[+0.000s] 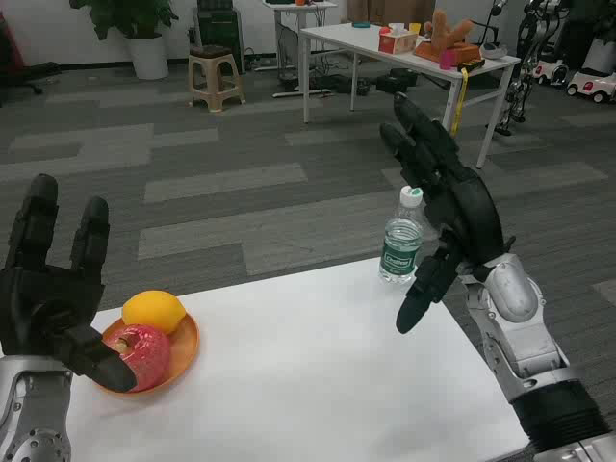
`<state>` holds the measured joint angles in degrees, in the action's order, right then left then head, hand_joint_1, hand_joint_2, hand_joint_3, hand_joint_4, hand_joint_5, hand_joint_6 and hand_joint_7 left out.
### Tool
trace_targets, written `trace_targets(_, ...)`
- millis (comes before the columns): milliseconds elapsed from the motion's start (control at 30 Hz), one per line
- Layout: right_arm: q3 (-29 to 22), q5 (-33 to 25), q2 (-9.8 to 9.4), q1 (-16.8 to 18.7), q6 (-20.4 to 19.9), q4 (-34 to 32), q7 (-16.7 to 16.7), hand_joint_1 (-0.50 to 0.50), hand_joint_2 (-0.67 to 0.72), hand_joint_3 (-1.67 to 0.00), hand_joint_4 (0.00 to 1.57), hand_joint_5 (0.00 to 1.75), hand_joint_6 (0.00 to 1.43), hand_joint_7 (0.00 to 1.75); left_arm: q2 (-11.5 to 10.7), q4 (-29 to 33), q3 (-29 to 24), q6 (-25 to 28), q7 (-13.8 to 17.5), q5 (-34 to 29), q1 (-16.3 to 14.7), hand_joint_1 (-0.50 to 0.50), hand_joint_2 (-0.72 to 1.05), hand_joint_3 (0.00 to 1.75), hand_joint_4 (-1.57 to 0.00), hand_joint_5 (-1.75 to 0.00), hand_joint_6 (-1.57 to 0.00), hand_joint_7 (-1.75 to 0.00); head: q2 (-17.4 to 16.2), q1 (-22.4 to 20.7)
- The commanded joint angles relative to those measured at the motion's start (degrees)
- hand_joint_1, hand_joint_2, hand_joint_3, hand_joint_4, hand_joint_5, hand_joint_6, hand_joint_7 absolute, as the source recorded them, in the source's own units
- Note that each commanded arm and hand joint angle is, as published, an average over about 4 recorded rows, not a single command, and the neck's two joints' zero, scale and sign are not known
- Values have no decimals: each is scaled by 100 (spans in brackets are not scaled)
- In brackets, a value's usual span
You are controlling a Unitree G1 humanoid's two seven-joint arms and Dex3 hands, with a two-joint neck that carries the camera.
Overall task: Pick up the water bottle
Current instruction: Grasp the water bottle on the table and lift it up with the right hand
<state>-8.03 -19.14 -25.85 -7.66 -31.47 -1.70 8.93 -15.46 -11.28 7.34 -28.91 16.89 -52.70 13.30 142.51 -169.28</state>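
Note:
A clear water bottle (401, 243) with a white cap and green label stands upright at the far edge of the white table (318, 375). My right hand (448, 197) is raised just right of the bottle, fingers spread and holding nothing, its thumb hanging down below the bottle's base level. I cannot tell whether the palm touches the bottle. My left hand (53, 289) is lifted at the left edge of the view, fingers apart and empty, beside the fruit plate.
An orange plate (185, 348) at the table's left holds a lemon (153, 311) and a red apple (141, 352). Beyond the table lies grey carpet, with a white desk (404, 48) carrying clutter, a stool (215, 75) and a potted plant (135, 29).

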Motion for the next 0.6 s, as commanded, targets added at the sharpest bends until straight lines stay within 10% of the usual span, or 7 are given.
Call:
trace_targets(33,170,-266,227,-207,-439,232,-1438,-46,72,0,0,0,0,0,16,-190,100,52,-34,-12,261,-48,-67,9,0,0,0,0,439,-506)
trace_targets(600,170,-266,221,-210,-439,232,-1440,-46,72,0,0,0,0,0,16,-190,100,52,-28,-12,261,-48,-72,4,0,0,0,0,252,-293)
